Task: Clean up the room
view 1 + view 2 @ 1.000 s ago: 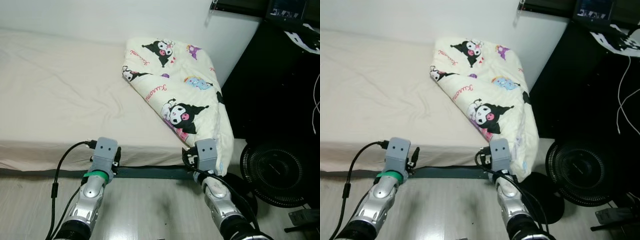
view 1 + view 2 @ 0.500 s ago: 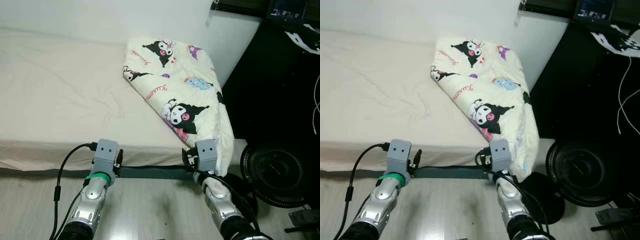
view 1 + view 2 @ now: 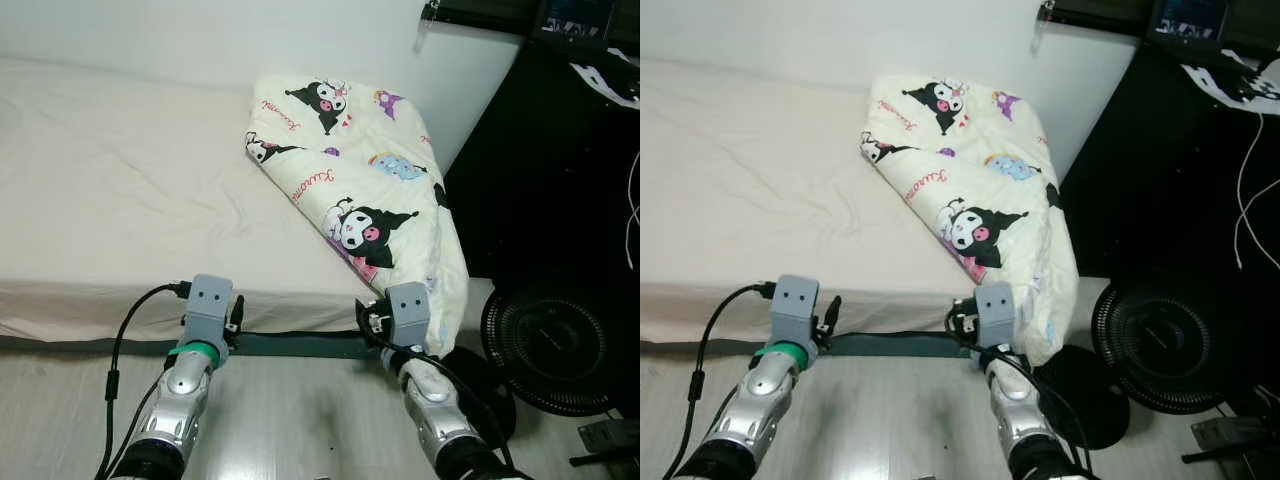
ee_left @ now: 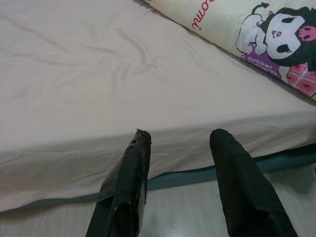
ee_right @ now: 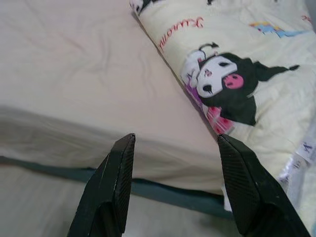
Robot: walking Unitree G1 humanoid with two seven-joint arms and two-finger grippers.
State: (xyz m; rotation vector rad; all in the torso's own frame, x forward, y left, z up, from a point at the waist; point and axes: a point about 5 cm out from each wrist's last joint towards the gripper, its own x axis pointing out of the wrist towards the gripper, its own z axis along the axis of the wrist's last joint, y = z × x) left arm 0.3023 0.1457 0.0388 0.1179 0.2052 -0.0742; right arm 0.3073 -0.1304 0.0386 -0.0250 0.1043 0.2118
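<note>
A cream blanket point(image 3: 350, 170) printed with cartoon characters lies folded on the right end of the bed point(image 3: 120, 190), one corner hanging over the edge toward the floor. My left gripper point(image 4: 180, 136) is open and held low before the mattress's front edge, touching nothing. My right gripper point(image 5: 175, 138) is also open, in front of the bed edge just left of the hanging blanket corner point(image 5: 296, 158). In the head view both wrists point(image 3: 208, 300) point(image 3: 405, 310) sit side by side at the bed's front edge.
A black floor fan point(image 3: 555, 345) lies on the wooden floor to the right of the bed. Dark furniture point(image 3: 560, 150) with hanging cables stands behind it. A dark bed frame strip point(image 3: 300, 343) runs under the mattress.
My right wrist has shifted slightly to the left along the bed edge. The left arm has barely moved. The blanket lies as before.
</note>
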